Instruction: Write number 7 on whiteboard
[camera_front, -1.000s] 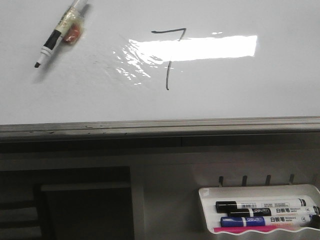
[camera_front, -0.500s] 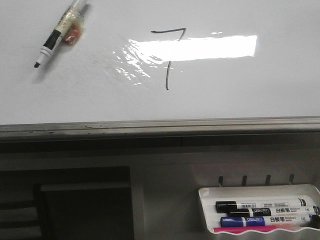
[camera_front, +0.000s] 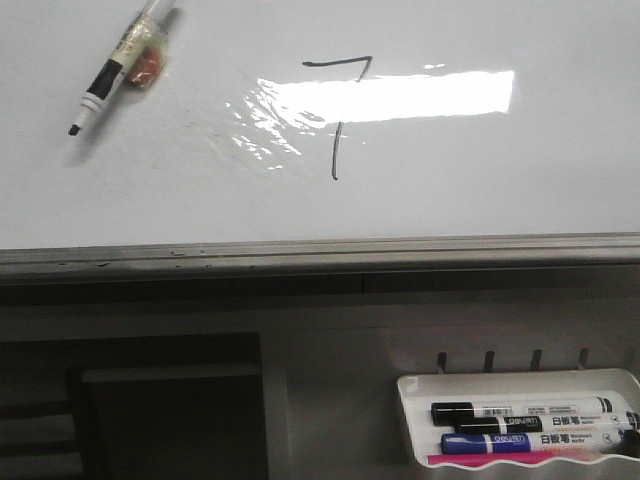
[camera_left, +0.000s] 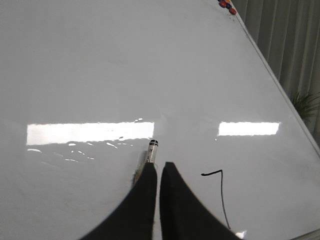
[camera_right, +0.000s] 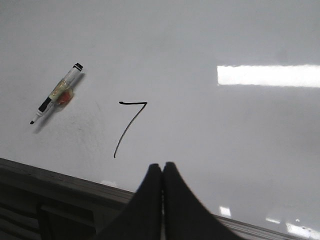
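Whiteboard (camera_front: 480, 180): large glossy white board; its grey frame edge runs along the side nearest the robot. A bright rectangular glare patch lies on the surface.
Number 7 (camera_front: 338, 115): thin black stroke drawn on the whiteboard, with a short wavy top bar and a long, slightly slanted stem. The stem crosses the near end of the glare patch. It also shows in the left wrist view (camera_left: 220, 192) and the right wrist view (camera_right: 129, 125).
Marker (camera_front: 112, 70): lies flat on the whiteboard, well apart from the number 7, on the robot's left of it. Black tip section, pale barrel, an orange-red patch beside the barrel. Uncapped tip points toward the frame edge.
Left gripper (camera_left: 158, 172): dark fingers pressed nearly together, with only a thin slit between them. They are empty. The marker end (camera_left: 151, 150) shows just beyond the fingertips; contact with it cannot be told. The gripper is well away from the number 7, on the marker's side of it.
Right gripper (camera_right: 161, 170): fingers clenched flat against each other, grasping nothing. It sits away from the foot of the number 7.
Marker tray (camera_front: 420, 385): small white tray below the whiteboard, well apart from the number 7; it holds several capped markers, black and blue among them.
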